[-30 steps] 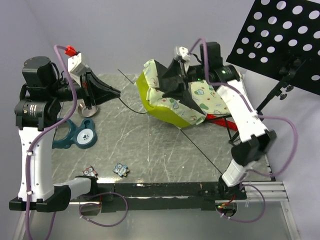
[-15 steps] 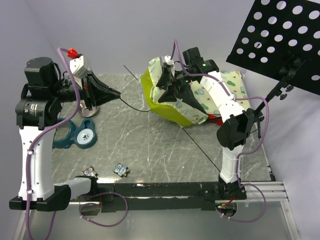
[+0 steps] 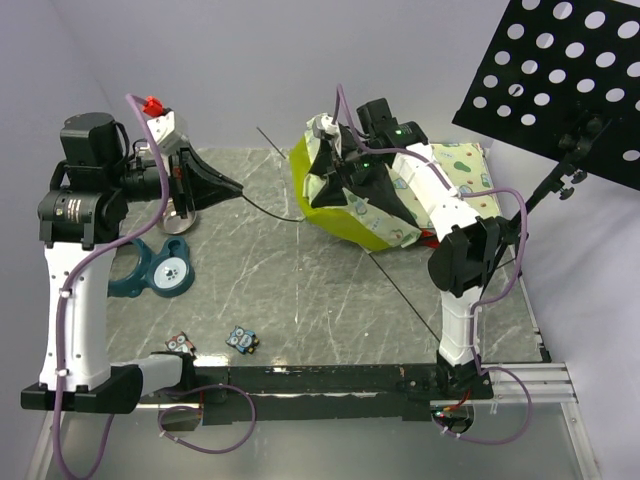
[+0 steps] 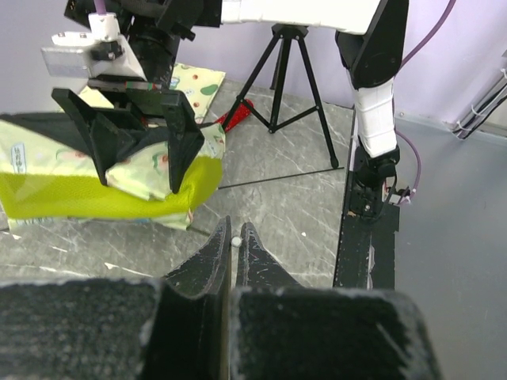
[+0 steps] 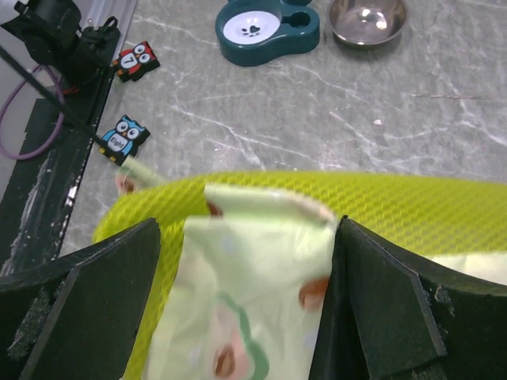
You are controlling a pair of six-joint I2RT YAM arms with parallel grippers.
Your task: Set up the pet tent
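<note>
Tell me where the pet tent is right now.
In the top view the pet tent lies crumpled at the back right of the table, between the spread fingers of the right hand, with the printed mat just to the right of it.

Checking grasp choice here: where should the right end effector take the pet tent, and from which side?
The raised cream fold atop the pet tent, from the right side: it stands between the right end effector's open fingers; the rounded lime mesh looks harder to pinch.

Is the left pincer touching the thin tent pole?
Touching. The left wrist view shows the left pincer shut on the thin pole, its white tip pinched between the fingers.
</note>
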